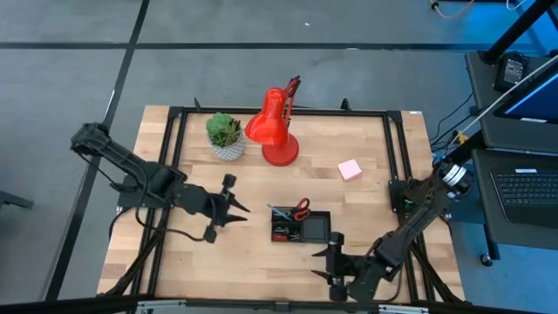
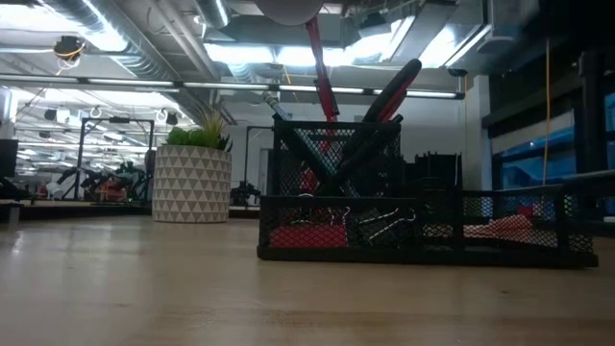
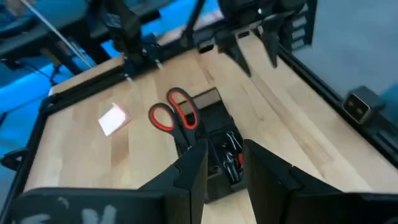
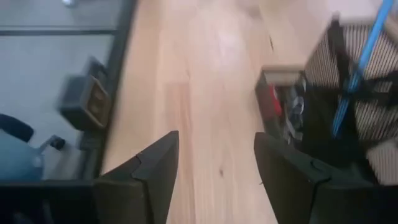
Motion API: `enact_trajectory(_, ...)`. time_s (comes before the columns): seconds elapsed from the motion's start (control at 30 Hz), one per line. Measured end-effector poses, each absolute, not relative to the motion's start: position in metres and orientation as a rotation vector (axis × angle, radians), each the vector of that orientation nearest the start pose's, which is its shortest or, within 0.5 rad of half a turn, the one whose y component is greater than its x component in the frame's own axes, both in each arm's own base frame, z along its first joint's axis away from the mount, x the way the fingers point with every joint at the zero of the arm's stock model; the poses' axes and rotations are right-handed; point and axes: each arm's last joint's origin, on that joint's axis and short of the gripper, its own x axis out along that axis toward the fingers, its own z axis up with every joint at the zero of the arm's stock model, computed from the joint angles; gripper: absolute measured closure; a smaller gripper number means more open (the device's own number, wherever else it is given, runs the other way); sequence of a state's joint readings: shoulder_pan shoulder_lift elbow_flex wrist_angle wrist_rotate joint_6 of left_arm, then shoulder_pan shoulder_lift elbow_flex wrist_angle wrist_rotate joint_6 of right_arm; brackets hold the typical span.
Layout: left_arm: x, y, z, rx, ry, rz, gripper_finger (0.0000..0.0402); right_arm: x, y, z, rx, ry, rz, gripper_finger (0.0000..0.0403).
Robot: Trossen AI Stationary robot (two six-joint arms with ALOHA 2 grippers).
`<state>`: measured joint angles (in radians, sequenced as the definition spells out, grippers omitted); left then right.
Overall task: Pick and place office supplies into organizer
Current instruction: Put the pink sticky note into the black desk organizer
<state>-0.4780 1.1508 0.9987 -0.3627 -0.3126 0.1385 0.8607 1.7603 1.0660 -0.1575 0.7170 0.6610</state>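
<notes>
Scissors [image 3: 177,115] upright, handles up

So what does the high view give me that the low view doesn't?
Only the high view shows both arms: the left gripper beside the organizer, the right gripper at the table's near edge, both empty, and the pink sticky-note pad lying loose on the table. The low view shows the clips in the front compartment more clearly. Both show the organizer, the scissors standing in it, the potted plant and the lamp.
</notes>
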Motion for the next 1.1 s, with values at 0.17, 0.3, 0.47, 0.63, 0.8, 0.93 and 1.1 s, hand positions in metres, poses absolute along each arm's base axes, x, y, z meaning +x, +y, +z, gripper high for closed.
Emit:
enact_trajectory(0.17, 0.207, -0.09, 0.285, 0.284, 0.406, -0.12, 0.0306, 0.237, 0.25, 0.219, -0.051, 0.547, 0.005, 0.0192)
enact_trajectory(0.3, 0.199, -0.076, 0.255, 0.262, 0.381, -0.051, 0.0306, 0.225, 0.236, 0.246, -0.276, 0.532, 0.066, 0.0192)
enact_trajectory(0.47, 0.191, -0.061, 0.223, 0.18, 0.318, -0.01, 0.0306, 0.21, 0.216, 0.272, -0.419, 0.512, 0.054, 0.0192)
enact_trajectory(0.63, 0.183, -0.051, 0.198, 0.119, 0.266, 0.011, 0.0306, 0.21, 0.197, 0.286, -0.343, 0.49, -0.042, 0.0192)
enact_trajectory(0.8, 0.175, -0.047, 0.184, 0.061, 0.202, 0.023, 0.0306, 0.206, 0.176, 0.282, -0.227, 0.588, -0.159, 0.0192)
enact_trajectory(0.93, 0.172, -0.046, 0.176, 0.015, 0.207, 0.044, 0.0306, 0.197, 0.154, 0.279, -0.022, 0.661, -0.335, 0.0192)
enact_trajectory(1.1, 0.17, -0.044, 0.173, -0.034, 0.211, 0.113, 0.0306, 0.187, 0.128, 0.278, 0.217, 0.685, -0.577, 0.0192)
